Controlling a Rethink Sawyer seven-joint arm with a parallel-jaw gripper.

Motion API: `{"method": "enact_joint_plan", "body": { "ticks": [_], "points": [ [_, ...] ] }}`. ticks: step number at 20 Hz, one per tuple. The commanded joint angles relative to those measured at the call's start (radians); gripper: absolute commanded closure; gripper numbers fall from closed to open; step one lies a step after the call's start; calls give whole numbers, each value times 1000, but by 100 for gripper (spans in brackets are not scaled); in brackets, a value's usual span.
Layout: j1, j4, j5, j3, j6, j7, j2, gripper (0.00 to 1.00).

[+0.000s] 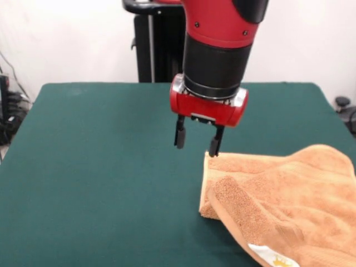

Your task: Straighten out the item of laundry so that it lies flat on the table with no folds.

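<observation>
You see bare green desk on the left. In the middle, your end effector hangs open and empty, its fingers spread apart, just above the towel's left edge. The towel lies rumpled and folded over on the right.

The arm is built of round sections. The top section has a glossy red shell with small dark screw heads sunk into it and a black patch at its upper right. Under it sits a wide matt black cylinder, closed off below by a thin silver ring. Next comes a red, rounded block with bright metal plates on its two ends. From the underside of that block hangs the gripper, with a dark mounting plate and two slim black fingers.
</observation>
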Motion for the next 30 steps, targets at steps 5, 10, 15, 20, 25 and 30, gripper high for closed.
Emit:
{"method": "enact_joint_plan", "body": {
  "ticks": [5, 10, 15, 20, 25, 30],
  "points": [
    [-1, 200, -108, 200, -80, -141, 45, 0],
    [2, 198, -139, 212, -71, -105, 39, 0],
    [0, 189, -175, 229, -99, -88, 63, 0],
    [-26, 196, -215, 259, -204, -77, 130, 0],
    [-17, 174, -265, 255, -276, -44, 185, 0],
    [-15, 139, -288, 258, -304, -42, 238, 0]
  ]
}}
